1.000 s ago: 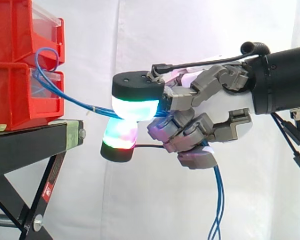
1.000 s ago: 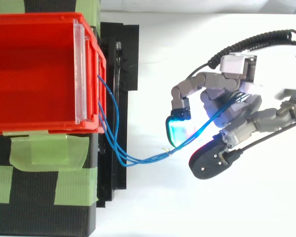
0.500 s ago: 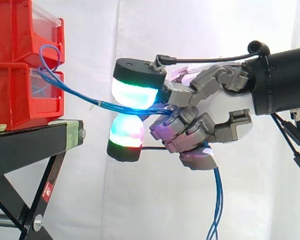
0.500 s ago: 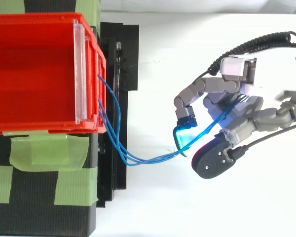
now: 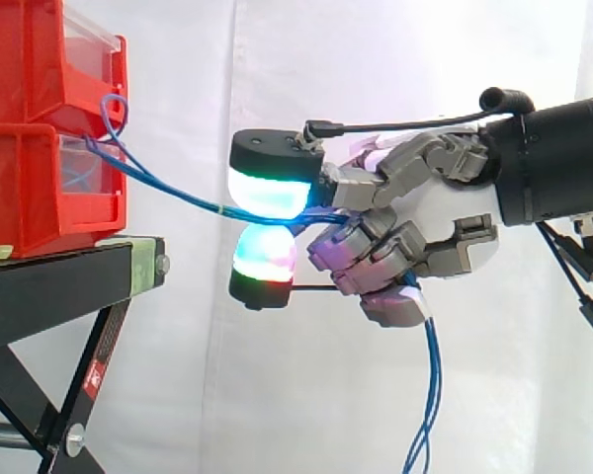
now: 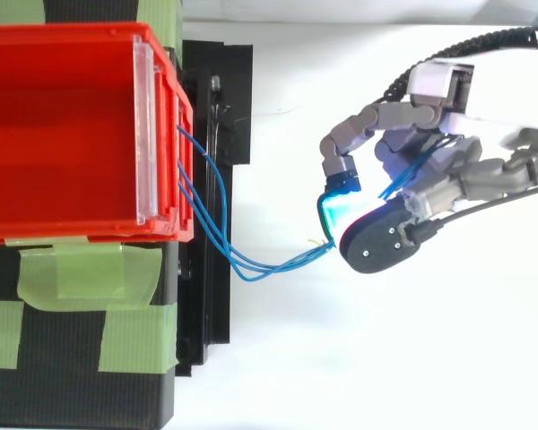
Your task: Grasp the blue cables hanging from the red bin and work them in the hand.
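Well out beyond the hand's fingertips, two red bins (image 5: 40,148) sit stacked on a black stand (image 5: 59,286). From above, the upper one shows a clear strip (image 6: 144,125) along its front edge. Patches of green tape (image 6: 85,273) lie on the stand just beside the bin. The strip shows no readable writing. A small red sticker (image 5: 93,376) on the stand's slanted leg, low and far from the hand, has print too small to read.

The blue cables (image 5: 168,195) come out of the bin fronts with a small loop at the upper bin. They run as a close bundle across the open gap toward the hand, sagging slightly along the way. From above they curve off the bin face, pass over the stand's edge and swing in to the fingertips.

The hand (image 5: 445,212) comes in level in front of the white curtain (image 5: 376,59), its fingers curled. Two glowing pads (image 5: 269,190) face each other, a white-cyan one above and a red-green one below. They are clamped on the cable bundle, which is caught between them. The other fingers fold in behind the pinch, close to the palm. Past the pinch the cables thread back through the curled fingers, come out under the palm and hang straight down below the hand, crossing one another near the bottom edge.
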Controlling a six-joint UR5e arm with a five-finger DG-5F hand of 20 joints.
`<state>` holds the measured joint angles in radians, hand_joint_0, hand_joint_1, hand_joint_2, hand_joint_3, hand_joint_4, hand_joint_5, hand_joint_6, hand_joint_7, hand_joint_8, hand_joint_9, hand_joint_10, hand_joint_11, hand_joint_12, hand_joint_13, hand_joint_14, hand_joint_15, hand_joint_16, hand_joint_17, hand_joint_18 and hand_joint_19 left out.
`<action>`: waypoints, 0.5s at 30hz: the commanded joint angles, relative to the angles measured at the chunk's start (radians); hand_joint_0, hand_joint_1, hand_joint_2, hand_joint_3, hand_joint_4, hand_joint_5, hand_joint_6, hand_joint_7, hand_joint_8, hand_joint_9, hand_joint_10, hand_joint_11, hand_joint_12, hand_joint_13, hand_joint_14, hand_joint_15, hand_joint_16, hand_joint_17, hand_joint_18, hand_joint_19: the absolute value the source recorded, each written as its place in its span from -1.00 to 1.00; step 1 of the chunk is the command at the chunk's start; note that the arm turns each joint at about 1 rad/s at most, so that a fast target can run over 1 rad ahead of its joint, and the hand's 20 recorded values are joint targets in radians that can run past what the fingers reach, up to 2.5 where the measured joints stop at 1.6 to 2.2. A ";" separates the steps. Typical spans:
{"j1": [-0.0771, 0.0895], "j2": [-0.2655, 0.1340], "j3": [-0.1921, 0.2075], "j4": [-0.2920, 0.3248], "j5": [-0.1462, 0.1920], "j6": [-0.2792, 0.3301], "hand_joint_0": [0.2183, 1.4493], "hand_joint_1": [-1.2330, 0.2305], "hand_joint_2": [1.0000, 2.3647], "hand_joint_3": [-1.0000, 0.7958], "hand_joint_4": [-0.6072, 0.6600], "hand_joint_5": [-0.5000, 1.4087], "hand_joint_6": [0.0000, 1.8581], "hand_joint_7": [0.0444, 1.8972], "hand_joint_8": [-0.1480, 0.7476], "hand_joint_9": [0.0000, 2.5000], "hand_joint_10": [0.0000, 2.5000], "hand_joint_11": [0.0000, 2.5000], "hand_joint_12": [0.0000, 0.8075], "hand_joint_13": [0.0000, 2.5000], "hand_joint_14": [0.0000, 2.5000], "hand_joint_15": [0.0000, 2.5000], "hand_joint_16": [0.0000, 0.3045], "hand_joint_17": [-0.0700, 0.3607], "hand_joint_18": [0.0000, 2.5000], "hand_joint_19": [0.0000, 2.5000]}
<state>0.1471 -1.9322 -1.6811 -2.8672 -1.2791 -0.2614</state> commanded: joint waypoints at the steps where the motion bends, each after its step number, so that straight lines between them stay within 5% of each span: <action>1: -0.001 -0.001 0.000 0.003 0.001 0.001 0.11 -0.11 -0.99 -0.77 0.28 -0.25 -0.39 0.38 0.56 -0.25 1.00 1.00 0.45 -0.04 1.00 0.68 -0.67 -0.16 0.29 -0.23; 15: -0.008 -0.001 0.006 0.005 -0.006 -0.001 0.11 -0.10 -0.98 -0.75 0.28 -0.27 -0.38 0.38 0.54 -0.27 1.00 1.00 0.44 -0.05 1.00 0.70 -0.68 -0.17 0.28 -0.19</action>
<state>0.1417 -1.9319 -1.6789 -2.8627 -1.2828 -0.2622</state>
